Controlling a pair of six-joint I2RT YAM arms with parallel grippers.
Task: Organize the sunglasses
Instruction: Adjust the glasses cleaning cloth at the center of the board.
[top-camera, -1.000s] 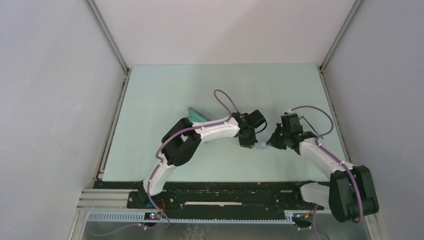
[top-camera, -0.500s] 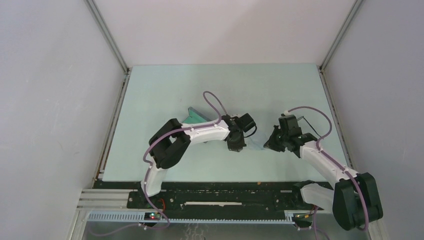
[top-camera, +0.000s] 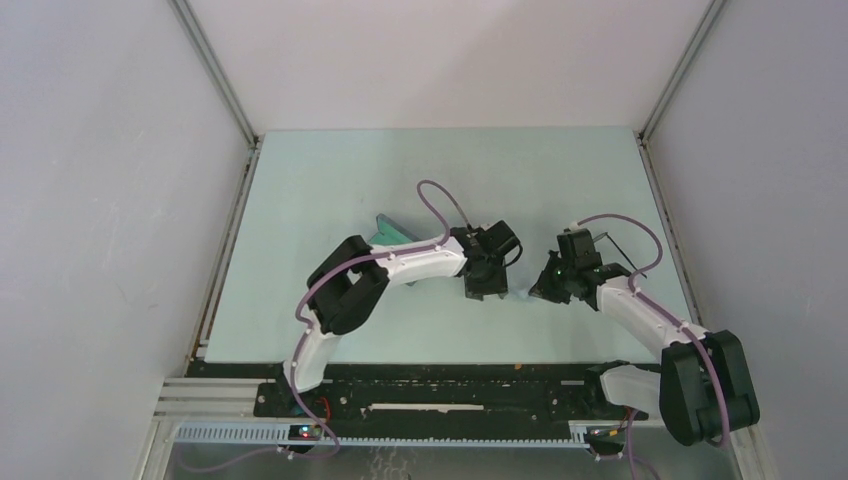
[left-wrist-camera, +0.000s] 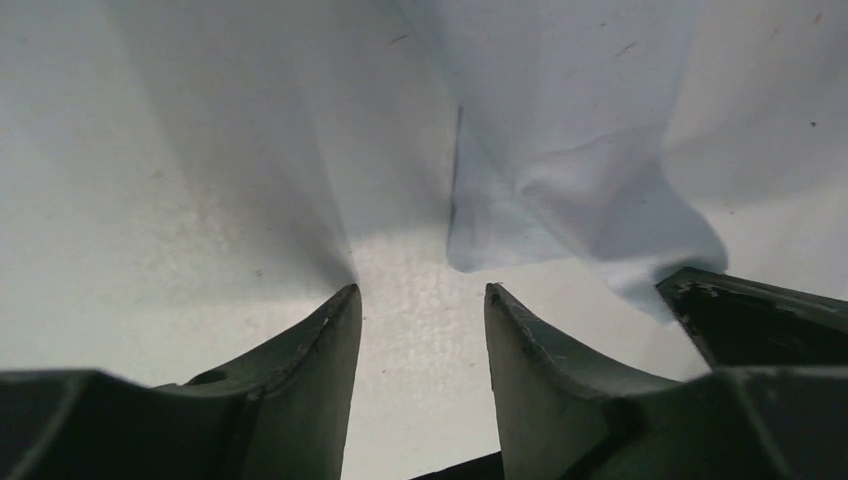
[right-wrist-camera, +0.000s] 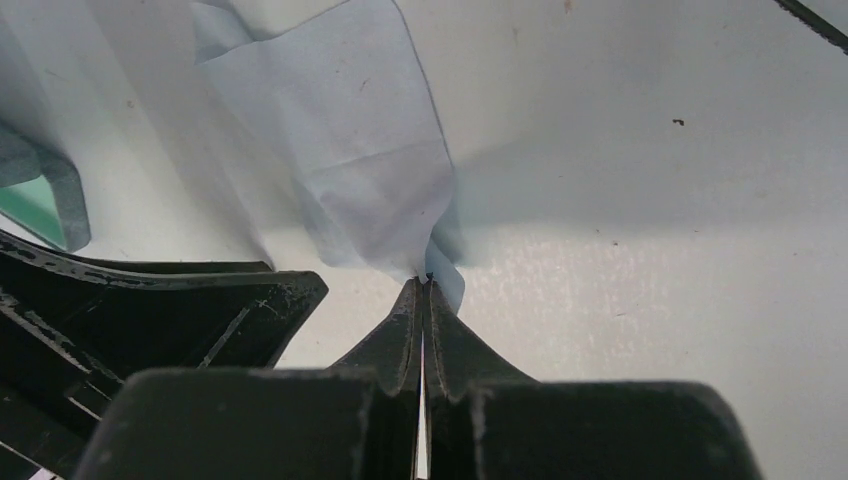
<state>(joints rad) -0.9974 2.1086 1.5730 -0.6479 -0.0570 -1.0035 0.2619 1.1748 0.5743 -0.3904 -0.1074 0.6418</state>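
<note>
A pale bluish cloth (right-wrist-camera: 340, 130) lies crumpled on the table between my two grippers. My right gripper (right-wrist-camera: 425, 282) is shut on one corner of it, the fabric pinched at the fingertips. My left gripper (left-wrist-camera: 420, 290) stands open just short of the cloth (left-wrist-camera: 560, 150), with bare table between its fingers. In the top view both grippers, left (top-camera: 483, 287) and right (top-camera: 541, 290), meet at mid-table. A thin black wire (right-wrist-camera: 815, 24) at the right wrist view's top right corner looks like part of the sunglasses; the rest is out of view.
The slate-grey case (top-camera: 392, 231) with a green inside lies open behind the left forearm; its edge (right-wrist-camera: 45, 195) shows in the right wrist view. White walls enclose the pale green table (top-camera: 330, 180) on three sides.
My left gripper has gone from shut to open and no longer holds the cloth. It swung left, then back right towards the cloth. My right gripper stays shut on the cloth.
</note>
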